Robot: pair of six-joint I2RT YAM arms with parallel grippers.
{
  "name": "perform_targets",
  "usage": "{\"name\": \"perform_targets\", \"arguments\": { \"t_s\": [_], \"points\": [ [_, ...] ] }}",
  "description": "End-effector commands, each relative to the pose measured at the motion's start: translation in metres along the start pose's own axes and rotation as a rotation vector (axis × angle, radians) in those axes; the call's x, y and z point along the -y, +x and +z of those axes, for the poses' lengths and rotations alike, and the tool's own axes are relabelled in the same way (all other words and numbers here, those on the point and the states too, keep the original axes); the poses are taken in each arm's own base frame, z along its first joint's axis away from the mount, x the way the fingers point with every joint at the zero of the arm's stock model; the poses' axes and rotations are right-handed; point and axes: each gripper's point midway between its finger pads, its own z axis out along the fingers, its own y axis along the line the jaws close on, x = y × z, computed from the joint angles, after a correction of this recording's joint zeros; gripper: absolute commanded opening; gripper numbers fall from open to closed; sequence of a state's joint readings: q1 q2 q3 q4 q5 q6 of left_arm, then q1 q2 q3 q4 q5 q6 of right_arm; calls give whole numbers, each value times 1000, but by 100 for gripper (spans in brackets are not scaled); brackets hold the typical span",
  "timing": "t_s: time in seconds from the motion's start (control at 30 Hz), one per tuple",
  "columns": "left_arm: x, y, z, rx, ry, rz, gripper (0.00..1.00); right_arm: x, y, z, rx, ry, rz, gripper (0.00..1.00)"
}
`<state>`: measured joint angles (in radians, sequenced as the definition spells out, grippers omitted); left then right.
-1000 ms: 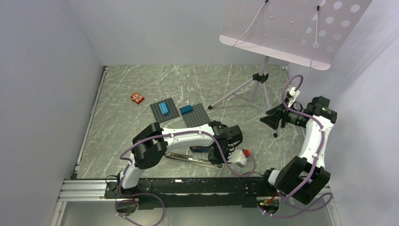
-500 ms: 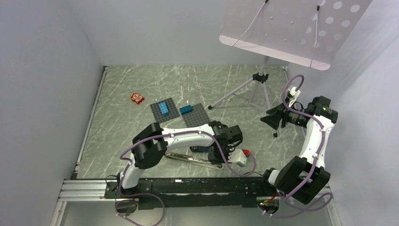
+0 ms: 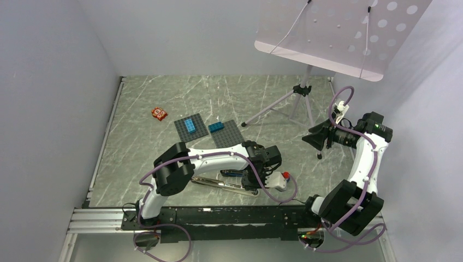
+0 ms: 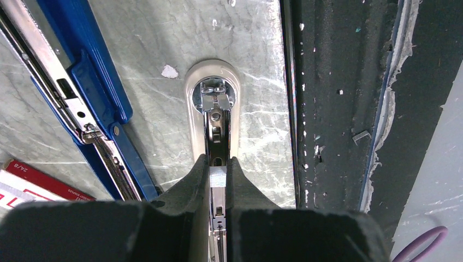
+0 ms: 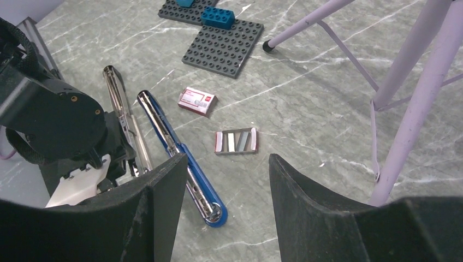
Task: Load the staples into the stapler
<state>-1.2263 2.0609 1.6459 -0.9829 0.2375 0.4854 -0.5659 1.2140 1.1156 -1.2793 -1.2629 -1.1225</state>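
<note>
Left gripper (image 4: 218,164) clamped on the chrome magazine (image 4: 214,90) of the opened stapler (image 5: 177,147) — separate blue stapler lies alongside. Staple box (image 5: 197,100) sits just far of it, staple tray (image 5: 236,141) near, to its right. Right gripper (image 5: 224,161) gapes wide, empty — well off right.
</note>
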Motion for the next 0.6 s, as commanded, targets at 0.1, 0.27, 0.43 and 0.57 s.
{"name": "perform_targets", "arguments": {
  "t_s": [0.1, 0.27, 0.43, 0.57],
  "points": [
    [-2, 6, 1, -19, -21, -15, 10, 0, -17, -2, 48, -8, -59, 61],
    [-3, 5, -1, -18, -26, -20, 18, 0, -17, -3, 47, -8, -60, 61],
    [-4, 2, -3, -5, -37, -23, 27, 0, -16, -3, 46, -8, -59, 61],
    [-5, 0, -6, 5, -43, -26, 33, 0, -17, -3, 48, -10, -59, 61]
  ]
}}
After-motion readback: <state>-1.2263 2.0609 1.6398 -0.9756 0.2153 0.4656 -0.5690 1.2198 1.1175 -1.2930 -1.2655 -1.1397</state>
